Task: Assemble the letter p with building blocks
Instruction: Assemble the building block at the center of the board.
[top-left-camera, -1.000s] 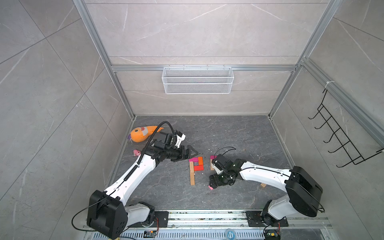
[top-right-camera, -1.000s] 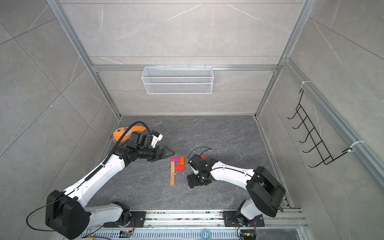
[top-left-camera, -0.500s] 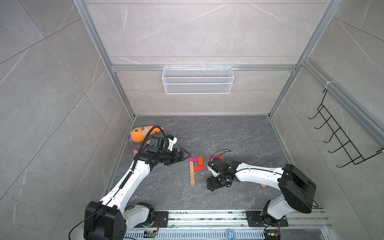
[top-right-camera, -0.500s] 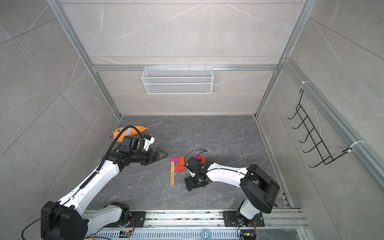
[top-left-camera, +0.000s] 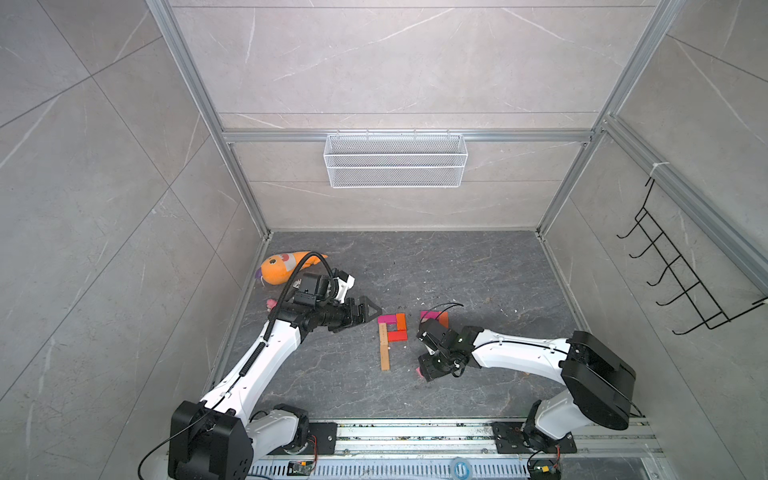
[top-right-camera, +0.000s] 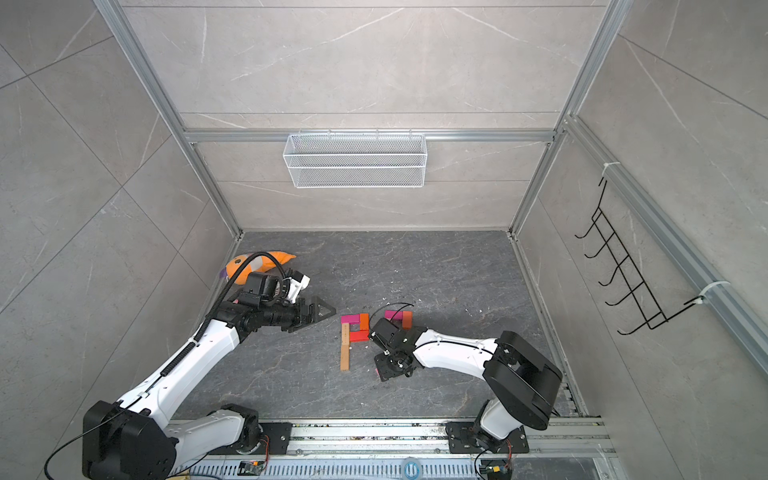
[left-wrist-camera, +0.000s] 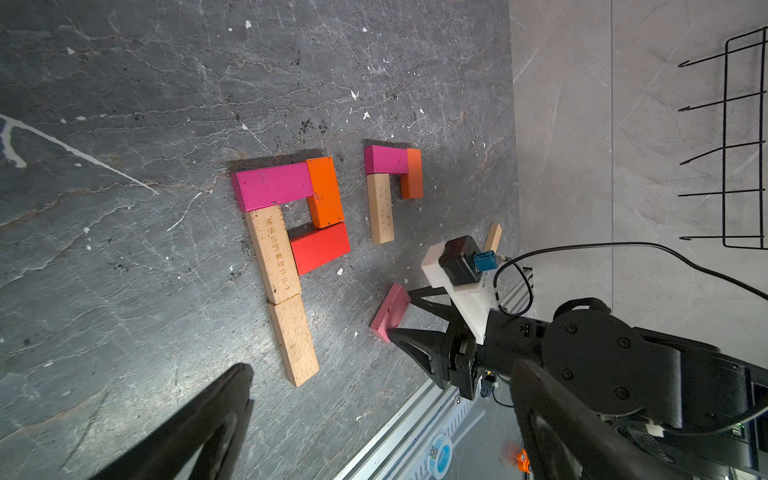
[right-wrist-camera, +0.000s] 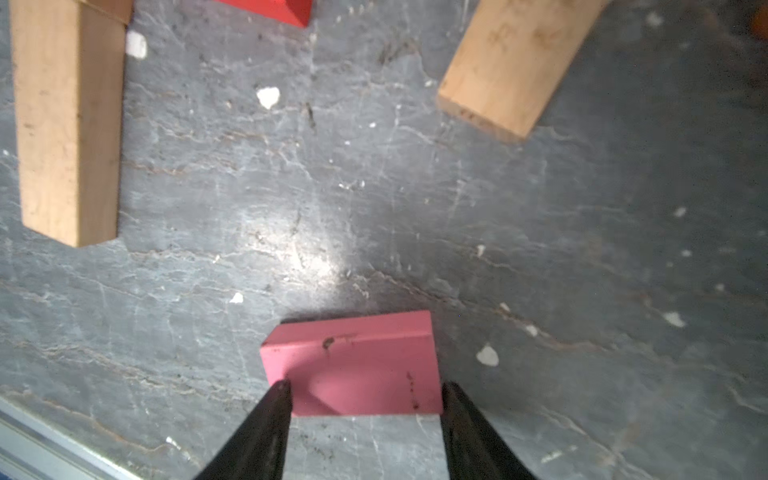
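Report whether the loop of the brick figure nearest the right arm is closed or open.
Open: its magenta brick, orange brick and tan brick make only three sides; nothing joins the orange brick's free end to the tan one.

Pale grey walls (top-left-camera: 395, 62) of large marbled tiles close in three sides, with thin joints running straight and slantwise across them. Aluminium posts (top-left-camera: 199, 104) stand at the corners, and a rail of the same metal crosses the back wall. A white wire basket (top-left-camera: 395, 176) hangs from that rail. A black hook rack (top-left-camera: 681, 266) is fixed to the right-hand wall. The desk (top-left-camera: 478, 270) is dark grey, veined like slate and scattered with white flecks (left-wrist-camera: 353, 94). A slotted metal track (top-left-camera: 415, 432) runs along its near edge. The light is even and soft.
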